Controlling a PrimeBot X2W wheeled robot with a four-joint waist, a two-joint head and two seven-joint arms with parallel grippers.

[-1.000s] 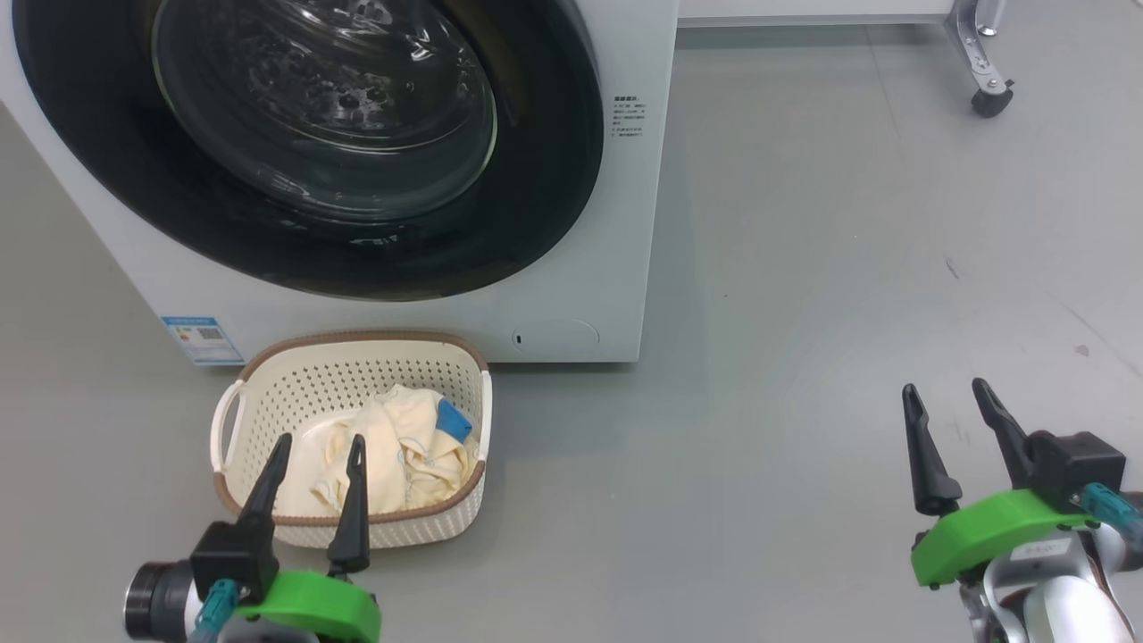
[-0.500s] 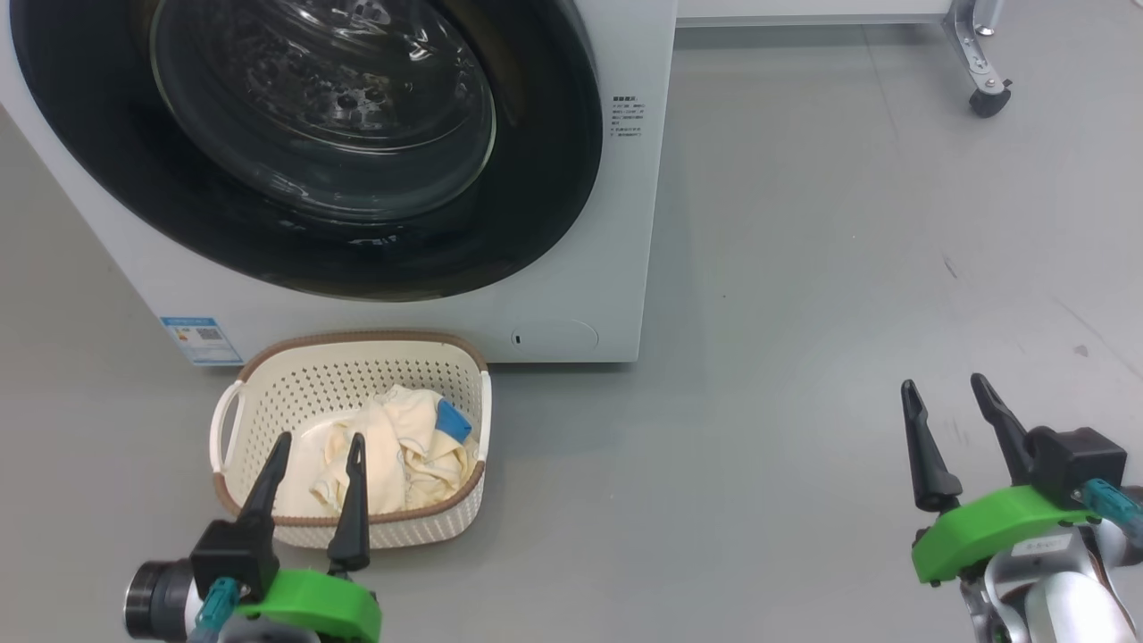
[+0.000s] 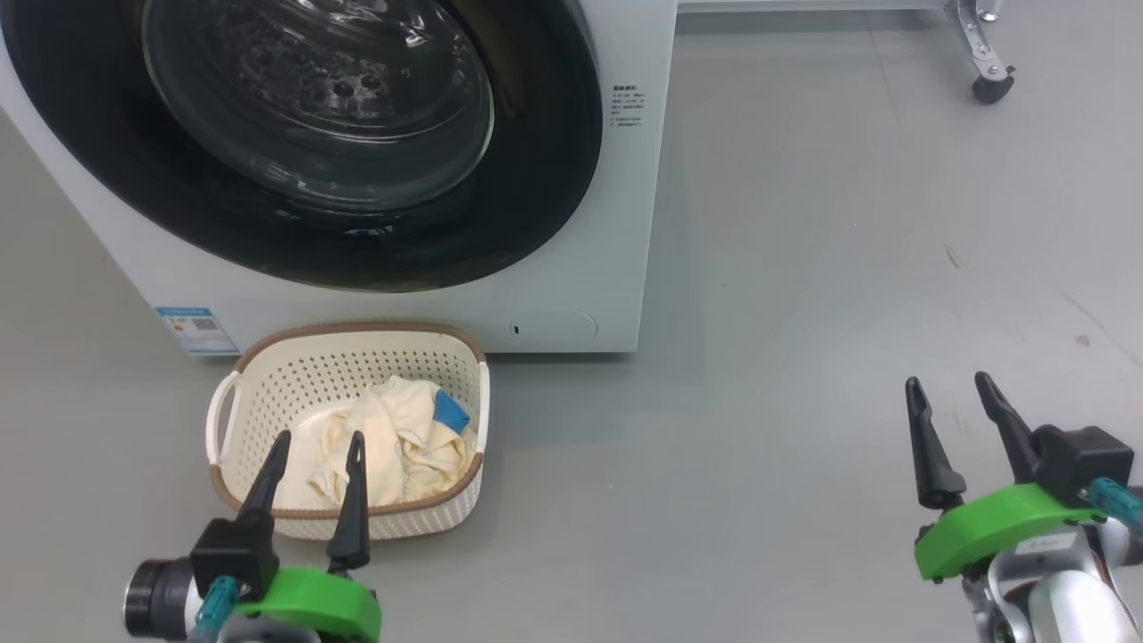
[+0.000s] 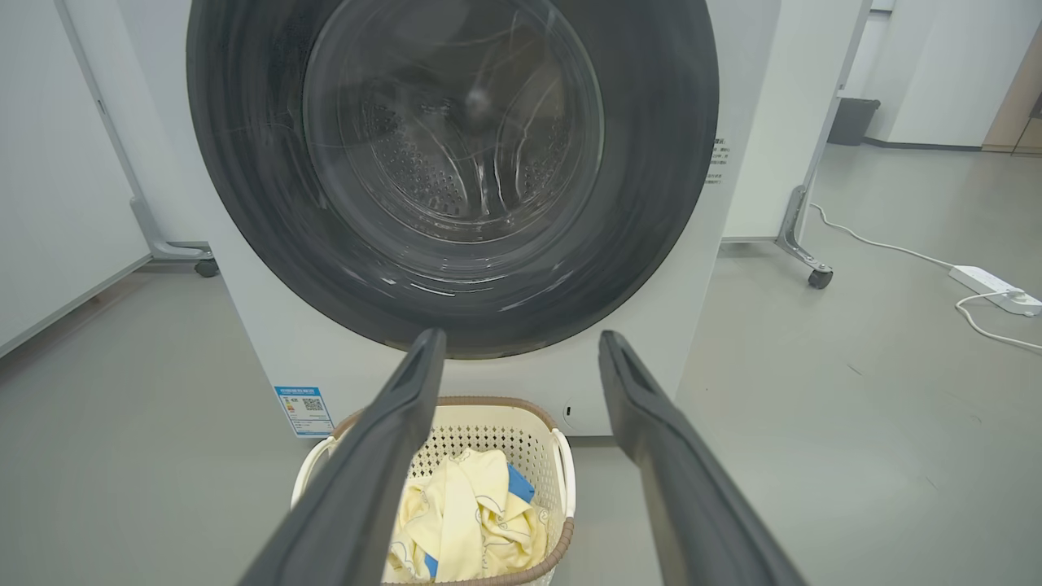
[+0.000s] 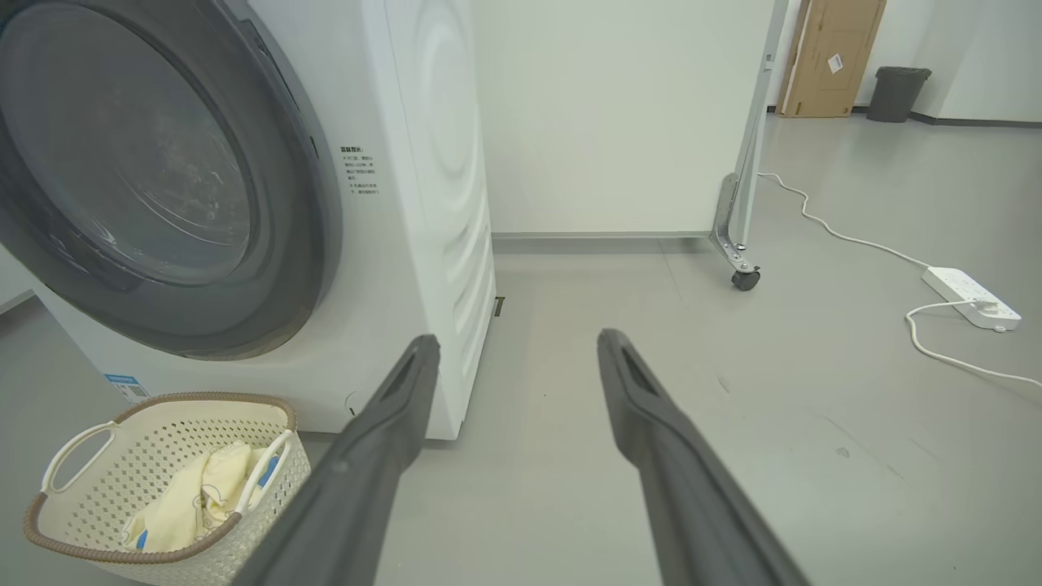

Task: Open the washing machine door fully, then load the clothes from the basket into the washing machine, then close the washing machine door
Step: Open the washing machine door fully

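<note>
The white washing machine [image 3: 616, 223] [image 4: 757, 98] [image 5: 423, 203] stands at the upper left with its round black door [image 3: 536, 161] [image 4: 659, 163] [image 5: 317, 203] shut. In front of it on the floor sits the cream basket [image 3: 357, 366] [image 4: 488, 423] [image 5: 106, 431], holding the pale yellow clothes [image 3: 384, 442] [image 4: 464, 513] [image 5: 187, 496] with a blue patch. My left gripper [image 3: 319, 438] [image 4: 521, 335] hovers open over the basket's near rim, nothing between its fingers. Far to the right, over bare floor, my right gripper [image 3: 948, 382] [image 5: 517, 335] is open and empty.
A wheeled partition foot [image 3: 987, 62] [image 4: 802, 252] [image 5: 737, 252] stands behind the machine's right side. A white power strip [image 4: 993, 291] [image 5: 969, 297] with its cord lies on the grey floor further right. A dark bin [image 5: 895, 94] stands by a far wall.
The whole head view has shifted slightly, with the machine and basket a little higher in the picture. Both grippers stay open in about the same places.
</note>
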